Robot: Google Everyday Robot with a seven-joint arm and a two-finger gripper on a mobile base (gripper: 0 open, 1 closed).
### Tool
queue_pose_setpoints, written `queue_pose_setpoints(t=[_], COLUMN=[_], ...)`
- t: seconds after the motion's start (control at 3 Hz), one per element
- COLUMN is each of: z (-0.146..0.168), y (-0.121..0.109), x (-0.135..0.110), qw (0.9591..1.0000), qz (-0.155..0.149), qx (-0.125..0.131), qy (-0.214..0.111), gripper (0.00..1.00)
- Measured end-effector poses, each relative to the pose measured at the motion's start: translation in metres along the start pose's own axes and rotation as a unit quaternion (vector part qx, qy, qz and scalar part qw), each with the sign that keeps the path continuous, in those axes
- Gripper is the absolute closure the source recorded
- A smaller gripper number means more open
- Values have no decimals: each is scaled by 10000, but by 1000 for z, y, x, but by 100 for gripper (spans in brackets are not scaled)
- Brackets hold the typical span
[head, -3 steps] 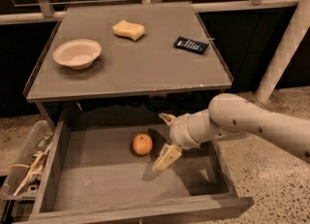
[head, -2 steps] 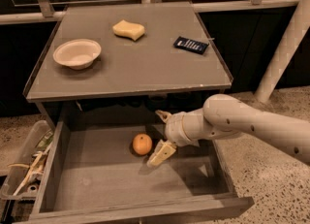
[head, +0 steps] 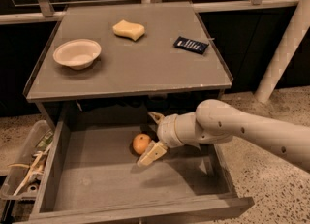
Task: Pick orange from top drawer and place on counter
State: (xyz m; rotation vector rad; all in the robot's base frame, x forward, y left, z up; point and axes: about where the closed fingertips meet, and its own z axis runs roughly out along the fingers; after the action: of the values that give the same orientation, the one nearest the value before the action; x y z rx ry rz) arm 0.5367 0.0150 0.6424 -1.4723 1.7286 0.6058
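The orange (head: 140, 143) lies on the grey bottom of the open top drawer (head: 111, 182), near its middle towards the back. My gripper (head: 147, 138) reaches into the drawer from the right and is open. One finger (head: 155, 118) is behind the orange and the other (head: 150, 154) is in front of it and to its right. The fingertips flank the orange's right side; I cannot tell whether they touch it. The counter (head: 135, 70) is the flat grey top above the drawer.
On the counter stand a white bowl (head: 77, 53) at the left, a pale yellow sponge (head: 129, 29) at the back and a dark packet (head: 191, 45) at the right. A clear plastic bin of clutter (head: 24, 169) sits left of the drawer. A white post (head: 283, 48) rises at the right.
My gripper has moved left across the drawer, from beside the orange to having its open fingers around the orange's right side. The orange has not moved.
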Motion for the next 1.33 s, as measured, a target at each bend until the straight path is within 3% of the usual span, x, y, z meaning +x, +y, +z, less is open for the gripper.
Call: queue_pose_setpoints(t=[0.67,1.33], z=[5,6], y=[17,17], x=[18,18], qw=[9998,9998], qz=[163,164], qx=[-62,-63], qy=[86,87], gripper=[0,41])
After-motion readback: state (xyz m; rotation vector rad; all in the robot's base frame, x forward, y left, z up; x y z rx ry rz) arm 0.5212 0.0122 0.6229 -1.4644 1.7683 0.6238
